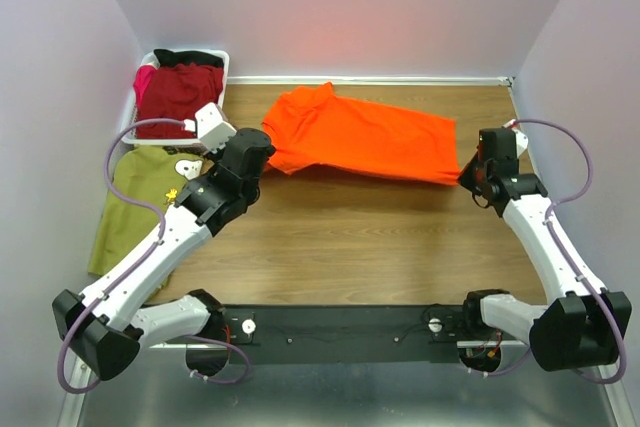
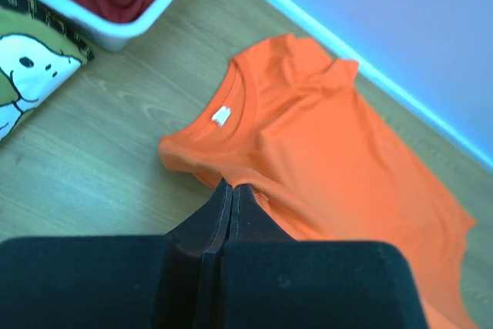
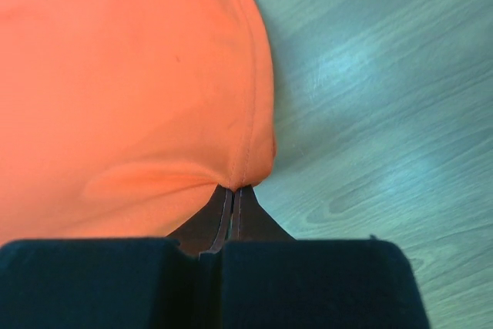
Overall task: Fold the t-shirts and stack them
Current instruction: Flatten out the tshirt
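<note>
An orange t-shirt point(image 1: 365, 134) lies spread across the far middle of the wooden table, neck to the left, hem to the right. My left gripper point(image 1: 262, 150) is shut on its near shoulder edge, seen as orange t-shirt point(image 2: 331, 144) pinched at the left gripper point(image 2: 233, 186). My right gripper point(image 1: 470, 173) is shut on the hem corner; in the right wrist view the orange t-shirt point(image 3: 123, 90) bunches at the right gripper point(image 3: 233, 188). A dark red t-shirt point(image 1: 178, 90) fills the basket. An olive green t-shirt point(image 1: 140, 197) with a cartoon-dog print lies flat at the left.
A white slatted basket point(image 1: 228, 67) stands in the far left corner against the wall; its rim shows as basket point(image 2: 131, 30) in the left wrist view. Walls close the table on three sides. Bare wood point(image 1: 370, 237) lies between the orange shirt and the arm bases.
</note>
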Tool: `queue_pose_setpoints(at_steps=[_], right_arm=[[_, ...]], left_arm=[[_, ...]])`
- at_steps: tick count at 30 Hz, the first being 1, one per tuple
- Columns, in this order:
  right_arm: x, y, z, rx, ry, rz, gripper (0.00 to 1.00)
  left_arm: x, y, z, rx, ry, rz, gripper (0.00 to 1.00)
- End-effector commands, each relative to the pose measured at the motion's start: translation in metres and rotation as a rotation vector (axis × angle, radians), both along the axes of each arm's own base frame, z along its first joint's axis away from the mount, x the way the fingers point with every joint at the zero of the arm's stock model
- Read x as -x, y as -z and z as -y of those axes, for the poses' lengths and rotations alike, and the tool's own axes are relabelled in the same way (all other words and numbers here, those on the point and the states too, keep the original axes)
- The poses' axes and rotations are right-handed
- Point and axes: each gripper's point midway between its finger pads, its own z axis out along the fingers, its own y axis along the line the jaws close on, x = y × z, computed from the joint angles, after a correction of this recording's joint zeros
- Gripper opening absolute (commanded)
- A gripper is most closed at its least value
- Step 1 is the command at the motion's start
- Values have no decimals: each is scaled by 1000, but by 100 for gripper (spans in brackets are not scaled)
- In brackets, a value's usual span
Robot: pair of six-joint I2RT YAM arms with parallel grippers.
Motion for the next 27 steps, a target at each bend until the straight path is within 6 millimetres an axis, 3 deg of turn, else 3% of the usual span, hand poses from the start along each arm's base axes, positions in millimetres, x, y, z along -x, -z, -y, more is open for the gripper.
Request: queue_pose_setpoints(at_steps=[1,7,12,14,17,18,20,21,22,23,24,27], right_arm=[[4,-26,12,71,19,29,1],[8,-9,6,47,-10,-19,17],[8,20,-4,8,-42,-108,17],[4,26,-7,2,-57,-111,12],[-5,44,-12,-14,-76,-145,5],[-7,60,-13,-16,-77,-195,2],[-20,66,-16,-24,-80,-206,1],[-24,70,-17,-24,-82,-216,1],[-30,80,-16,-19,-77,-240,1],[-40,77,-16,-16,-71,-227,1],[-45,77,-15,-9,-67,-224,1],[-62,77,-14,1,-57,-212,13]], left_arm=[[5,-44,-27,4,-103,111,0],[4,-38,-27,-2,-101,104,0],[-4,-23,-20,-16,-104,72,0],[-9,-18,-19,-15,-118,75,0],[-24,-5,-17,-23,-144,69,0],[-33,7,-12,-28,-150,41,0],[-48,12,-12,-28,-171,38,0],[-57,29,-7,-53,-167,-5,0],[-64,34,-8,-52,-179,-14,0],[-73,36,-11,-51,-192,-17,0],[-81,51,-8,-63,-184,-54,0],[-99,65,-8,-75,-180,-80,0]])
